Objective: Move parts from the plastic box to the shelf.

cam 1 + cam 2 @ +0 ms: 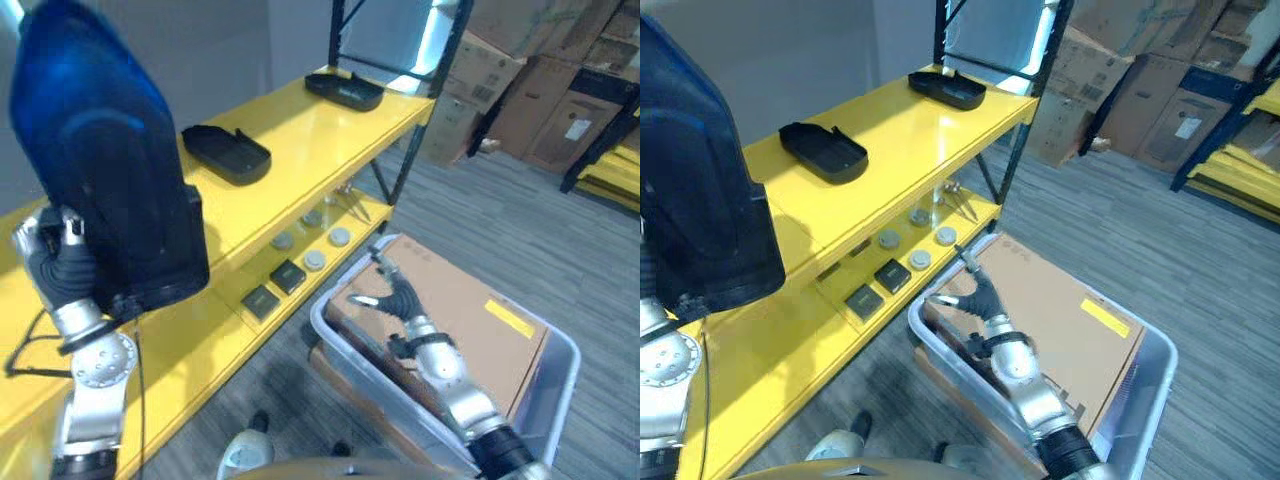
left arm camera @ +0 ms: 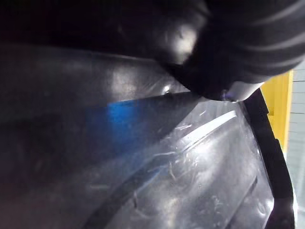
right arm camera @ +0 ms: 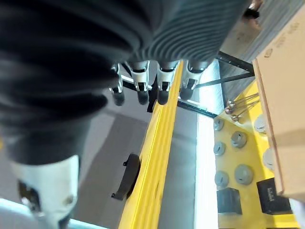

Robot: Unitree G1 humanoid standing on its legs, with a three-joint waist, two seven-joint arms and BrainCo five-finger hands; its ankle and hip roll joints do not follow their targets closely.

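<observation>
Over shelf [image 1: 330,125] – left hand [image 1: 55,262] clamps black part [image 1: 105,170] | right hand [image 1: 395,300] relaxed, empty

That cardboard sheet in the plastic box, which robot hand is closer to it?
The right. The right robot hand hovers just over the cardboard sheet in the plastic box, fingers relaxed. The left robot hand is far off at the yellow shelf, gripping a large dark part.
</observation>
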